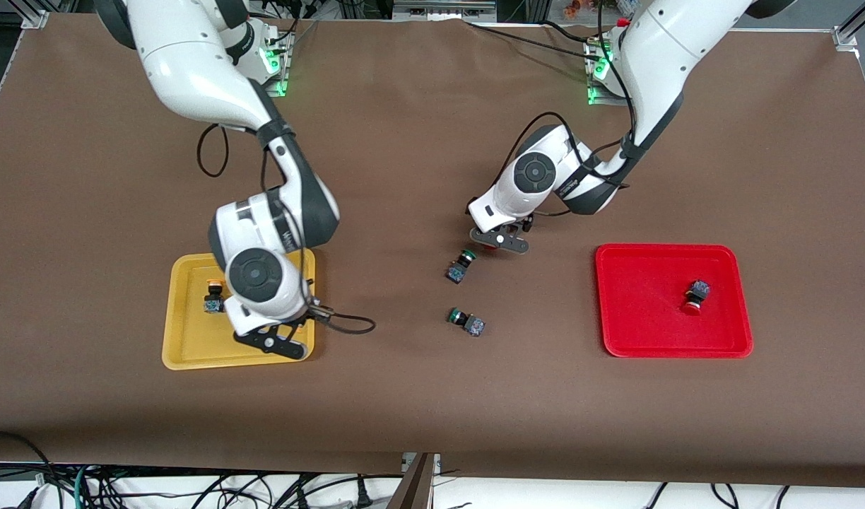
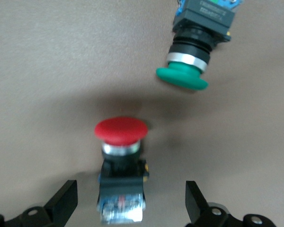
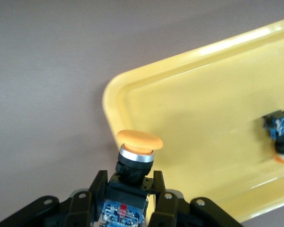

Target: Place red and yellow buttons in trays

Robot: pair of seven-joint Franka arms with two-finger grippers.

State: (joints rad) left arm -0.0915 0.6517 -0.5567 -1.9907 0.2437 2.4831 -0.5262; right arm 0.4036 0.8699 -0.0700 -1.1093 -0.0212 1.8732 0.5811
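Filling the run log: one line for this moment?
right gripper: shut on yellow button, over yellow tray | left gripper: open around red button on table | trays: one button each

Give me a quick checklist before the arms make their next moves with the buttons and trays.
1. Right gripper shut on yellow button: ok.
2. Held button over yellow tray: ok.
3. Left gripper open, straddling red button: ok.
4. Green button outside the left gripper's fingers: ok.
5. Red tray has space beside the button in it: ok.
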